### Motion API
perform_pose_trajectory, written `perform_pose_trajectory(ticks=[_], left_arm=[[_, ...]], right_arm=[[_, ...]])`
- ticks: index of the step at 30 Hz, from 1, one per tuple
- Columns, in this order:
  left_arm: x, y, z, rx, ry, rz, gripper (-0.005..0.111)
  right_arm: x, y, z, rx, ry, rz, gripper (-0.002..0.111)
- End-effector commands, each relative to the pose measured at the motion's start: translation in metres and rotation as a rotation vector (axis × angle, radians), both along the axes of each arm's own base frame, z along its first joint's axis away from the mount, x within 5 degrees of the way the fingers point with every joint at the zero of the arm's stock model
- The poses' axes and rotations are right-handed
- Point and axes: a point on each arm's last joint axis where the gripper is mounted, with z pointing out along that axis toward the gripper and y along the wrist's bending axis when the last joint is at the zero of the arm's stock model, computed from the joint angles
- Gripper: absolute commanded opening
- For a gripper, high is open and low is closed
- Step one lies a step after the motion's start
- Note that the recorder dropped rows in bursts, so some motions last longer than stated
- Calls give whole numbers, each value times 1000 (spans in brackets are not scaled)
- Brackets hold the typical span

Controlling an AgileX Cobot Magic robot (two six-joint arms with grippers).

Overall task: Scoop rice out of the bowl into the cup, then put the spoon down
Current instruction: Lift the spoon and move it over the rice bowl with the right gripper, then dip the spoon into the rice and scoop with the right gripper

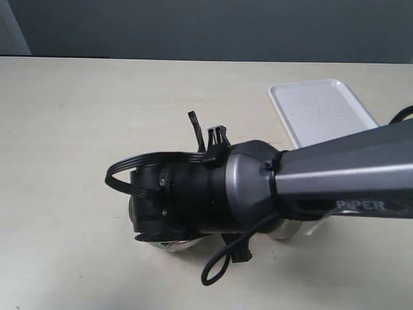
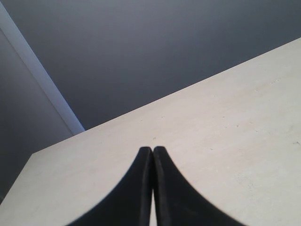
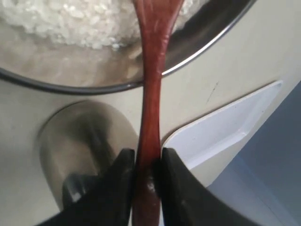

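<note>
In the right wrist view my right gripper (image 3: 148,151) is shut on the handle of the reddish-brown wooden spoon (image 3: 151,70). The spoon reaches over the rim of the steel bowl (image 3: 202,47) and above the white rice (image 3: 70,19); its head runs out of the picture. The shiny steel cup (image 3: 84,136) stands on the table beside the bowl, close under my fingers. In the exterior view my right arm (image 1: 258,181) covers most of the bowl (image 1: 171,245) and the cup (image 1: 287,229). My left gripper (image 2: 152,149) is shut and holds nothing, over bare table.
A white rectangular tray (image 1: 322,110) lies at the back right of the table, also seen as the tray (image 3: 221,127) beside the cup. The cream tabletop (image 1: 77,129) stretches left. Black cables loop around my right wrist.
</note>
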Motion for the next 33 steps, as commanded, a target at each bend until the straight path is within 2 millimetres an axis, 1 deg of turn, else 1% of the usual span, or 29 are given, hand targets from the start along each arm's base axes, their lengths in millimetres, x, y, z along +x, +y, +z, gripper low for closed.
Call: perform_pose_trajectory(ticks=[1,7,13,17,24,33], left_arm=[[-1,0,2,-12,-14,-2,0],[-1,0,2,-12,-14,-2,0],[-1,0,2,-12,-14,-2,0],[-1,0,2,-12,-14,-2,0],[-1,0,2,-12,-14,-2,0],[-1,0,2,-12,-14,-2,0]], right_arm=[[-1,1,1,-8,19,9,-1],[-1,7,7,22,32,5,-1],[-8,6,3,10,120,-1,-1],[-6,7,4,12,110,4,-1],[-8,7,3,19,139,-10,-1],[1,-1,3,51,199,-99,-1]])
